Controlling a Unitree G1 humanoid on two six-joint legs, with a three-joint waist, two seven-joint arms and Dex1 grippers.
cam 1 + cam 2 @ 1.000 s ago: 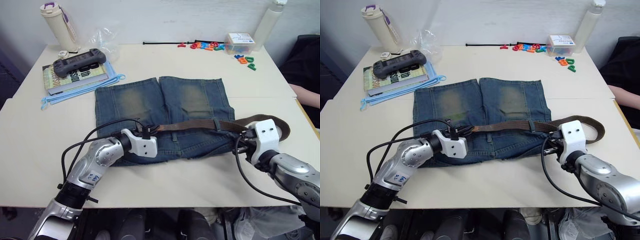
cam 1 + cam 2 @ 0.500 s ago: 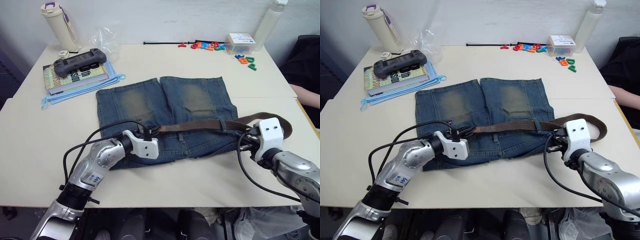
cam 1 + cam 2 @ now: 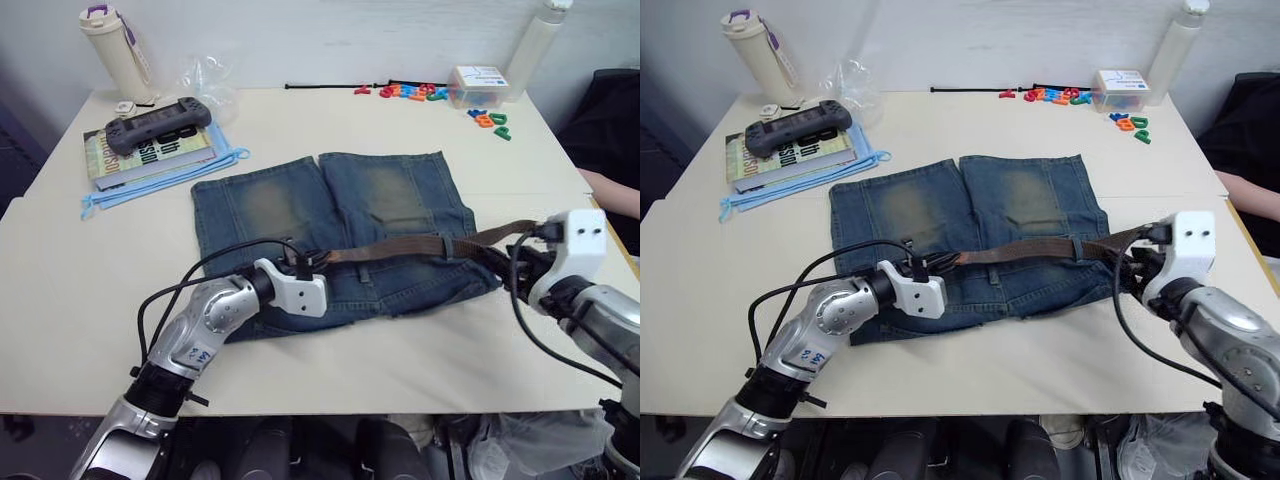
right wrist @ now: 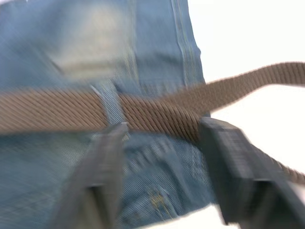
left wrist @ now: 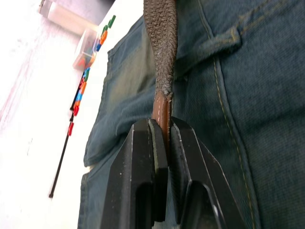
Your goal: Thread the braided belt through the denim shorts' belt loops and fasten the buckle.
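I have the left gripper [image 5: 162,143] clamped on the belt [image 3: 400,247] tip, anchoring it across the shorts [image 3: 330,235] waistband mid-tabletop; the right gripper [image 4: 162,143] hangs spread around the belt beside a loop [image 4: 108,106], and has swung toward the right edge since a second ago.

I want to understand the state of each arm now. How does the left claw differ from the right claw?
The left claw is shut on the reddish-brown leather tip of the braided belt; the right claw is open, its fingers either side of the strap without clamping it. The left claw sits over the middle of the denim shorts; the right claw is past their edge, beyond a belt loop. Both are at the same belt.
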